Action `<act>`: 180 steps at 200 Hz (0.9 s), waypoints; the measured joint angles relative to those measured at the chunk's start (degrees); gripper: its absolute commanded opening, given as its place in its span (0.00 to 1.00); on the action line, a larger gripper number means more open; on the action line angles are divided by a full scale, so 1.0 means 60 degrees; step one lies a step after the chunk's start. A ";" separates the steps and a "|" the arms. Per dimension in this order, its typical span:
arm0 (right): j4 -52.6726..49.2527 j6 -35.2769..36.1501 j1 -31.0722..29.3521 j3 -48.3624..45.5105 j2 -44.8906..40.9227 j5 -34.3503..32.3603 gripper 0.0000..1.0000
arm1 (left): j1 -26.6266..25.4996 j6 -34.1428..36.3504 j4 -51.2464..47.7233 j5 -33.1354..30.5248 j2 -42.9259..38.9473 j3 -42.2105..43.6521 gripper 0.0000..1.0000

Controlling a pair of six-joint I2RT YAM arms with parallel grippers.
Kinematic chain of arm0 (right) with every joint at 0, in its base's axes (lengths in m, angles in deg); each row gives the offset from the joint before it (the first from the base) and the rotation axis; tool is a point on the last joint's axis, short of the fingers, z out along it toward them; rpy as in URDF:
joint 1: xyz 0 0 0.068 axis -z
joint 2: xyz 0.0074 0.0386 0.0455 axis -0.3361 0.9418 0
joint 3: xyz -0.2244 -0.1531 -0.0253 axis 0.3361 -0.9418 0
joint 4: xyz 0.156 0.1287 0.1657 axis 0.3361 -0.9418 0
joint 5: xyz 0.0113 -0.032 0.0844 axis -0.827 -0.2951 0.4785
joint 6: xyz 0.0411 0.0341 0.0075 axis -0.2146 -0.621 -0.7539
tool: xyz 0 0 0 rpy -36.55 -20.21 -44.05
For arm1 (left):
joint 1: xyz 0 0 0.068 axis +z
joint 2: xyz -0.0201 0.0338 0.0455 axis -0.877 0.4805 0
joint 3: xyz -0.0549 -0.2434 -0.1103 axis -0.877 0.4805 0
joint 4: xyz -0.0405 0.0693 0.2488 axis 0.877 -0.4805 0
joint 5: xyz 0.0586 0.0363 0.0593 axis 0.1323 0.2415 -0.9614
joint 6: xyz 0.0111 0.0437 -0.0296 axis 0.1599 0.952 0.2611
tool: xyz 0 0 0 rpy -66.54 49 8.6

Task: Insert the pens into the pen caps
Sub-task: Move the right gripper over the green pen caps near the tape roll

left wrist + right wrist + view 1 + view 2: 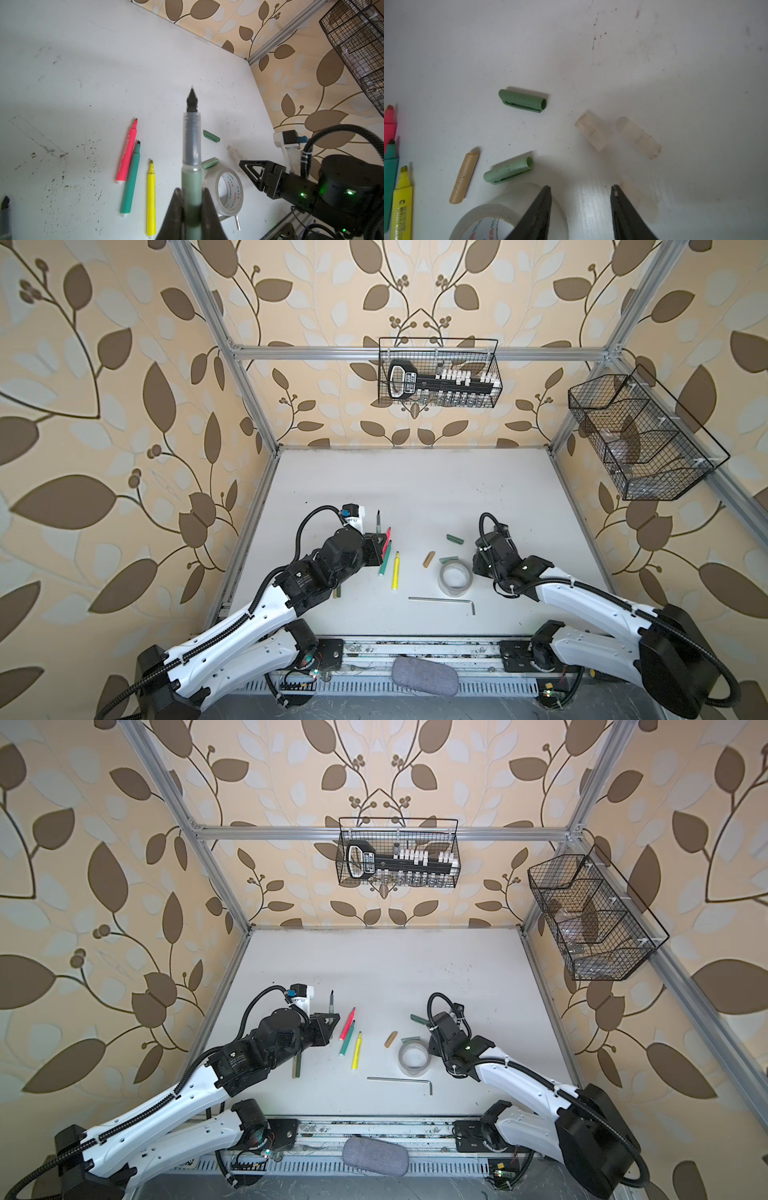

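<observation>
Left pincer (191, 190) tight on the grey-green pen (191, 145); right pincer (581, 186) low, jaws apart, seemingly empty.

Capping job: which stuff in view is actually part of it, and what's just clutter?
Job: grey-green pen in the left gripper; pink marker; green marker; yellow marker; dark green pen; dark green cap; light green cap; tan cap; three clear caps.
Clutter: tape roll; hex key; grey pouch; wire baskets.
</observation>
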 measured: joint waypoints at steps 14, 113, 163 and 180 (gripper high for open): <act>0.0306 0.0022 -0.0280 0.0011 0.0528 0.0215 0.44 | 0.0000 0.0000 -0.0011 0.0000 0.0000 0.0000 0.00; 0.0637 -0.0284 -0.1894 0.1344 0.1971 -0.0051 0.51 | 0.0000 -0.0007 -0.0149 0.0000 -0.0277 -0.0007 0.00; 0.0219 0.0171 -0.0984 0.2080 0.2248 -0.0481 0.57 | 0.0000 -0.0022 -0.0153 0.0000 -0.0291 -0.0007 0.00; 0.0168 0.0244 -0.1009 0.2087 0.2371 -0.0484 0.62 | 0.0000 -0.0022 -0.0157 0.0000 -0.0317 -0.0007 0.00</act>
